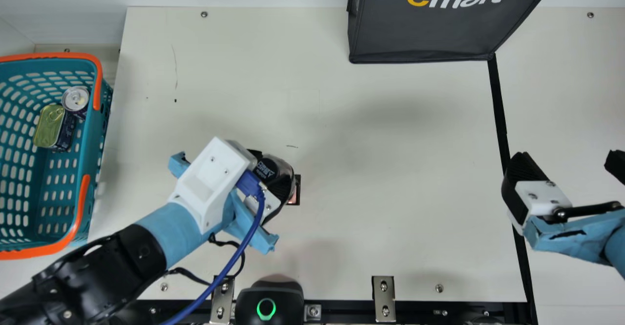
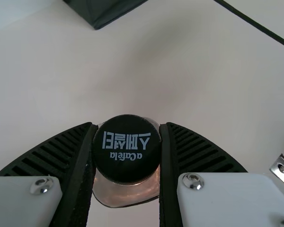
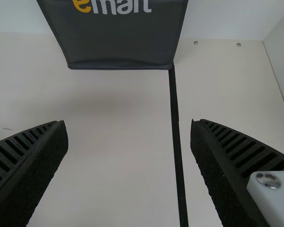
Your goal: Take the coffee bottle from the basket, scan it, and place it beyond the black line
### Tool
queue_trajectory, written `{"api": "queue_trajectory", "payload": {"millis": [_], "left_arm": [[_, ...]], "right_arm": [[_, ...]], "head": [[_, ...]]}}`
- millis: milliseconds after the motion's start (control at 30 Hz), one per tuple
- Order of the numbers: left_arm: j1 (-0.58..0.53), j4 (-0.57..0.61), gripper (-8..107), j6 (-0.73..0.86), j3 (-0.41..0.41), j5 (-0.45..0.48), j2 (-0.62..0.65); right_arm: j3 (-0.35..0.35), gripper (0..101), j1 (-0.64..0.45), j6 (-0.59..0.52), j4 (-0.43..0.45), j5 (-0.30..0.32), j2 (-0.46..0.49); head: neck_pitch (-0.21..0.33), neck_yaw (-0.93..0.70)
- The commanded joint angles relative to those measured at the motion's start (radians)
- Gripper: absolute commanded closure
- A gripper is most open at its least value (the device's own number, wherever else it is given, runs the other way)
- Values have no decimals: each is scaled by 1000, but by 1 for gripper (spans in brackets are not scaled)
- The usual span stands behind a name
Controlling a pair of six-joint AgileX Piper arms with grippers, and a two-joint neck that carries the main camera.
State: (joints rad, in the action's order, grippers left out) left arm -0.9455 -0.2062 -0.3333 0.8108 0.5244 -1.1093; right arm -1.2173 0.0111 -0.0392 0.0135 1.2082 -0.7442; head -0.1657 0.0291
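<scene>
The black-capped coffee bottle [image 1: 266, 167] is cap-up in the left tool [image 1: 268, 181].

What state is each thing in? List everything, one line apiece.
Black-capped coffee bottle: capped, held.
Left black-ribbed hand: shut on the bottle.
Right black-ribbed hand: open, empty.
Teal plastic basket with orange handles: handles lowered, cans inside.
Gold-topped can: lid on.
Silver-topped round can: upright; cannot tell if opened.
Dark grey fabric bag: standing.
Black device with round ring: ring lit green.
</scene>
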Motion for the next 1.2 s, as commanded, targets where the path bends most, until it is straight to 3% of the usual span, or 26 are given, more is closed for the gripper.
{"api": "queue_trajectory", "payload": {"millis": [0,433,733,1167], "left_arm": [[10,114,89,193,3,6,2],[144,525,89,747,30,72,13],[319,829,89,1163,43,192,-13],[606,1078,89,1651,46,381,-106]], "right_arm": [[0,10,0,0,0,0,0],[0,10,0,0,0,0,0],[0,10,0,0,0,0,0],[0,10,0,0,0,0,0]], "head": [[27,-2],[27,-2],[27,-2],[27,-2]]}}
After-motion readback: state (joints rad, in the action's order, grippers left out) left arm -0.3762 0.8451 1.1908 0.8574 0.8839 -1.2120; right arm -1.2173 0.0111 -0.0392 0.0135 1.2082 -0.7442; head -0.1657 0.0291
